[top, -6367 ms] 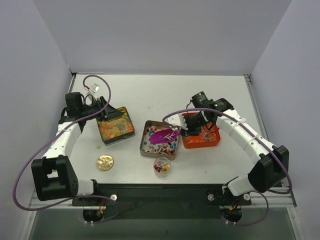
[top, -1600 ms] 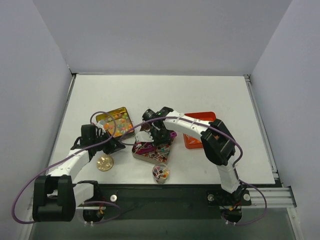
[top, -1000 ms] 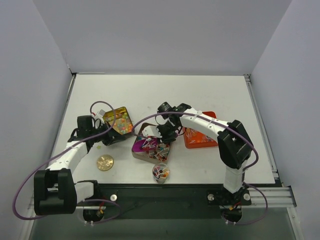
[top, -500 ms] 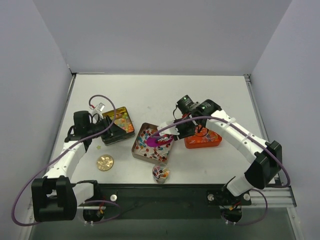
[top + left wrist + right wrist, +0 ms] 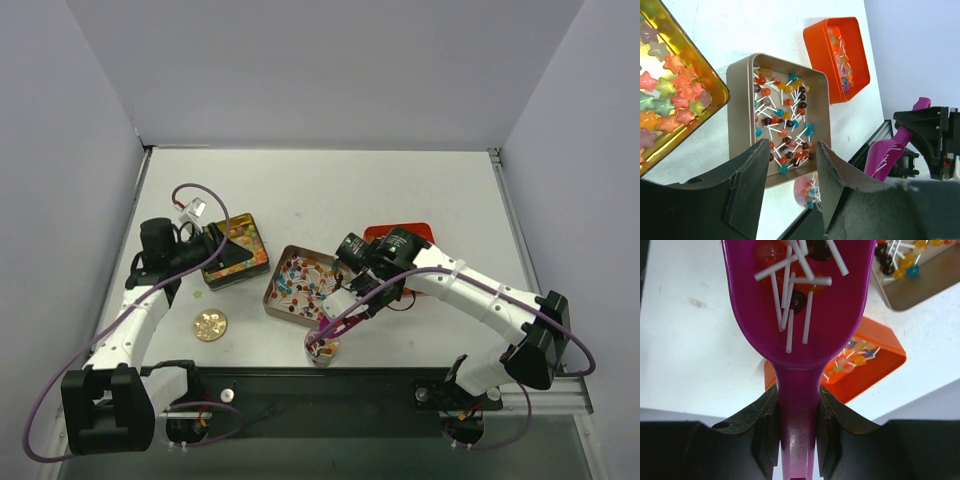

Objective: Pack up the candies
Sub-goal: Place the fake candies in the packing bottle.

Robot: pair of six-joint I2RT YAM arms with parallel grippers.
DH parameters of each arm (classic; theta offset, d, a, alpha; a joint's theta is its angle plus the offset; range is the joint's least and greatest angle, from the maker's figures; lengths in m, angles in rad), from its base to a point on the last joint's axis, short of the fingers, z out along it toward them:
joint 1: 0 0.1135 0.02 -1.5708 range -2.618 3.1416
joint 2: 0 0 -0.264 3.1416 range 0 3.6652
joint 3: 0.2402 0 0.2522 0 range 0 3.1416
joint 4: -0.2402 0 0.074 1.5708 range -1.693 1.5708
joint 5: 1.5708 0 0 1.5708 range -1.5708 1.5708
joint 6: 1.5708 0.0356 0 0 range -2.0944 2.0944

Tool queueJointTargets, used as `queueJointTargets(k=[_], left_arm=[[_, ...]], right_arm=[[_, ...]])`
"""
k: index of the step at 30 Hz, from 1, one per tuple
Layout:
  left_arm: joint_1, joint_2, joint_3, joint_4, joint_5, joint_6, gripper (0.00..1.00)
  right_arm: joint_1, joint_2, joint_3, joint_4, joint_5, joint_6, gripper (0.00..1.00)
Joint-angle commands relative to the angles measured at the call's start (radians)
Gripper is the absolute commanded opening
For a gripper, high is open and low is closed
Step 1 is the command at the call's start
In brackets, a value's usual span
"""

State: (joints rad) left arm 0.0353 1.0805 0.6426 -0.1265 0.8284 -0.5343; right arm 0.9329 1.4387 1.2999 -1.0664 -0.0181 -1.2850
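- The candies [image 5: 797, 300], tiny lollipops on white sticks, are lying in the bowl of the purple scoop [image 5: 832, 325], straight ahead of the right gripper [image 5: 797, 395].
- That gripper is clamping the scoop's handle between both fingers.
- From above, the scoop's tip is reaching the clear cup [image 5: 322, 348] just past the fingers; more sweets are sitting in it, and I cannot tell whether scoop and cup are touching.
- More lollipops are filling the square tin [image 5: 742, 100], lying ahead of the left gripper [image 5: 794, 150], whose fingers are standing apart with nothing between them.
- The orange tin [image 5: 882, 357], holding small lollipops, is showing beneath the scoop's neck.
- The gold tin [image 5: 710, 75] of star-shaped sweets is lying to the left gripper's left.
- The gold lid [image 5: 210, 324] is lying on the table [image 5: 300, 190], nearer to me than that gripper.
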Motion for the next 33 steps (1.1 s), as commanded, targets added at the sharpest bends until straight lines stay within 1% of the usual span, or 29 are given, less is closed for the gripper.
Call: queueJointTargets(k=[1, 12, 16, 23, 27, 30, 31, 33], left_arm=[[0.017, -0.054, -0.011, 0.071, 0.008, -0.02, 0.53], [0.04, -0.142, -0.069, 0.068, -0.018, -0.024, 0.53], [0.046, -0.165, -0.08, 0.064, -0.023, -0.027, 0.54], [0.052, -0.194, -0.096, 0.082, -0.023, -0.046, 0.55], [0.052, -0.188, -0.087, 0.087, -0.021, -0.056, 0.55], [0.052, -0.171, -0.061, 0.062, -0.012, -0.053, 0.55], [0.052, -0.165, -0.054, 0.053, -0.008, -0.049, 0.55], [0.051, -0.145, -0.026, 0.009, -0.003, -0.033, 0.55]], right_arm=[[0.037, 0.025, -0.005, -0.06, 0.173, 0.061, 0.0], [0.17, 0.13, 0.025, -0.07, 0.331, 0.112, 0.0], [0.227, 0.155, 0.025, -0.073, 0.426, 0.107, 0.0], [0.264, 0.192, 0.07, -0.11, 0.541, 0.131, 0.0], [0.264, 0.177, 0.096, -0.162, 0.553, 0.148, 0.0], [0.238, 0.138, 0.087, -0.196, 0.535, 0.182, 0.0], [0.224, 0.125, 0.081, -0.204, 0.531, 0.209, 0.0], [0.143, 0.089, 0.091, -0.219, 0.479, 0.254, 0.0]])
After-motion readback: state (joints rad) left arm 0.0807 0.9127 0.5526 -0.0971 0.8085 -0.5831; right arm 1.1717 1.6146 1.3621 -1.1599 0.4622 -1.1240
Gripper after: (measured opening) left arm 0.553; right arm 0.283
